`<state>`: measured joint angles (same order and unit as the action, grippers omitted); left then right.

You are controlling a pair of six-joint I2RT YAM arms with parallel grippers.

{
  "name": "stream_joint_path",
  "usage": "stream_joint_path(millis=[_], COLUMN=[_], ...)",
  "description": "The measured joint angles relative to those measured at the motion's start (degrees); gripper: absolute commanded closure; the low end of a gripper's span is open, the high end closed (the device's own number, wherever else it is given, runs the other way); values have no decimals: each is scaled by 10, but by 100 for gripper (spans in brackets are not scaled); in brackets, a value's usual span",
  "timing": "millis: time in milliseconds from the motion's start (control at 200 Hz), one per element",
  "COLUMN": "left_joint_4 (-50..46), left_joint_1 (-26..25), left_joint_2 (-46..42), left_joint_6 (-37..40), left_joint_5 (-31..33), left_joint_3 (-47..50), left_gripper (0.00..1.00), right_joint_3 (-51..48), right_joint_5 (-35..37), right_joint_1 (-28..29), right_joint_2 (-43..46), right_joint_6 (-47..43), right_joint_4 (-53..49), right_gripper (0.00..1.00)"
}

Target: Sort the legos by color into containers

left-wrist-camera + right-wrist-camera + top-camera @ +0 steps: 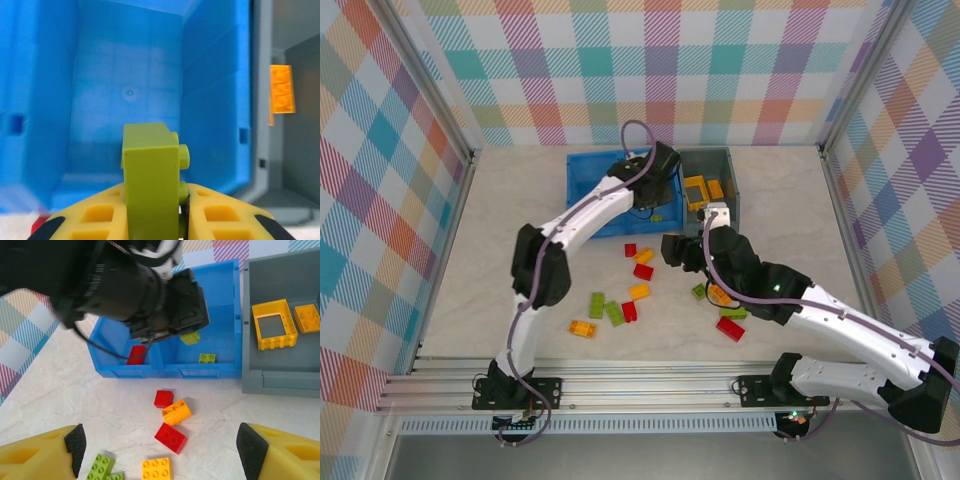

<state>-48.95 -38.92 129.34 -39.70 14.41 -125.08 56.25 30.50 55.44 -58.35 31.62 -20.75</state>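
From above, the left gripper (pixel 655 195) hangs over the blue bin (pixel 585 170), at its right compartment, the one next to the grey bin (pixel 733 190). Loose bricks (pixel 640 272) lie on the bench (pixel 500 280) just in front of the bins.

At the left wrist, the gripper is clenched on a green brick (pixel 152 170) that stands upright, studs to the right. The compartment's floor lies straight ahead of it and looks bare here. The wall on the right parts it from the grey bin, where a yellow brick (pixel 281 90) shows.

At the right wrist, the right gripper (pixel 161 445) is spread wide and grasps nothing, above a red brick (pixel 170 437). The held brick hangs over the compartment where a second green brick (pixel 207 358) lies. Letting go there should do, and the room looks ample.
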Motion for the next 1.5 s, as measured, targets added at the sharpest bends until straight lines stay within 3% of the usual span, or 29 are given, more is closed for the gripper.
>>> stream_joint_path(millis=[145,390,650,795,1080,1195,1355,1500], left_joint_4=[-22,-22,-32,-34,33,62,115,168], left_joint_1=[4,12,12,6,-28,-53,-158,-268], left_joint_2=[70,99,81,0,-343,-452,-544,-577], left_joint_6=[15,23,21,21,21,20,11,-21], left_joint_5=[6,-14,-15,-10,-8,-30,-44,-33], left_joint_3=[-53,-53,-59,-40,208,324,489,622], left_gripper=[80,50,47,43,37,36,35,36], right_joint_3=[-3,-10,-14,-14,19,63,66,61], right_joint_5=[2,1,1,1,0,-19,-96,-136], right_joint_1=[-1,-4,-7,-15,-29,-72,-155,-165], right_joint_2=[20,34,32,39,42,5,-90,-188], right_joint_6=[10,12,12,9,7,24,27,23], right_joint_4=[-8,-16,-39,-64,-163,-234,-304,-358], right_gripper=[19,18,19,19,18,17,14,14])
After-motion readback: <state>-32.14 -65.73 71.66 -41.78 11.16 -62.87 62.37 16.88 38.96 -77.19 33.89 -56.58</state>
